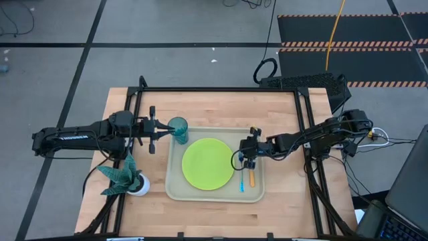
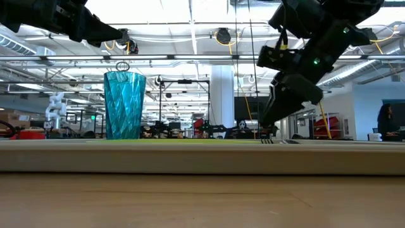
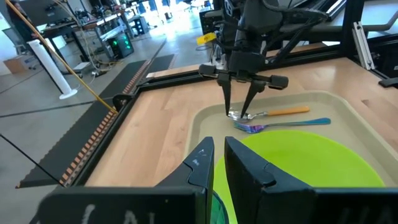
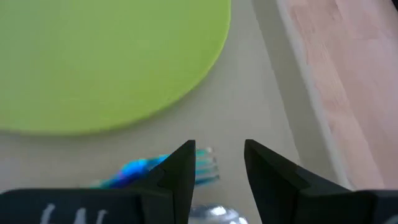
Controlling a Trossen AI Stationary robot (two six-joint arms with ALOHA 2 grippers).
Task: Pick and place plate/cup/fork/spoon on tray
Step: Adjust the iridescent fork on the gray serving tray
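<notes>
- A beige tray [image 1: 175,191] is seen from above on a wooden counter [image 1: 281,110], with a lime-green plate [image 1: 208,163] lying flat in its middle.
- A teal cup [image 1: 178,128] stands upright at the tray's far left corner; whether it sits inside the rim or on it cannot be told from above.
- The blue-handled fork [image 1: 241,183] and the orange-handled spoon [image 1: 252,177] lie side by side on the tray floor, just beside the plate's right edge, apart from it.
- The left gripper [image 1: 167,130] is held just beside the cup, fingers almost closed, with nothing pinched. In the left wrist view the two fingers [image 3: 202,163] show a narrow gap, and teal shows below them.
- The right gripper [image 1: 249,161] hangs over the head ends of the fork and spoon, fingers spread and empty; in the right wrist view the fork tines [image 4: 205,167] and a silver bowl edge are seen between and under the fingers [image 4: 176,171].
- All four items appear to be on the tray, so the task is judged nearly done.
- Risk: the cup could be tipped or dragged off the rim if the left fingers brush it on withdrawal.
- Risk: the spoon or fork could be nudged against the plate or snagged, should the right fingers lift away at an angle.
</notes>
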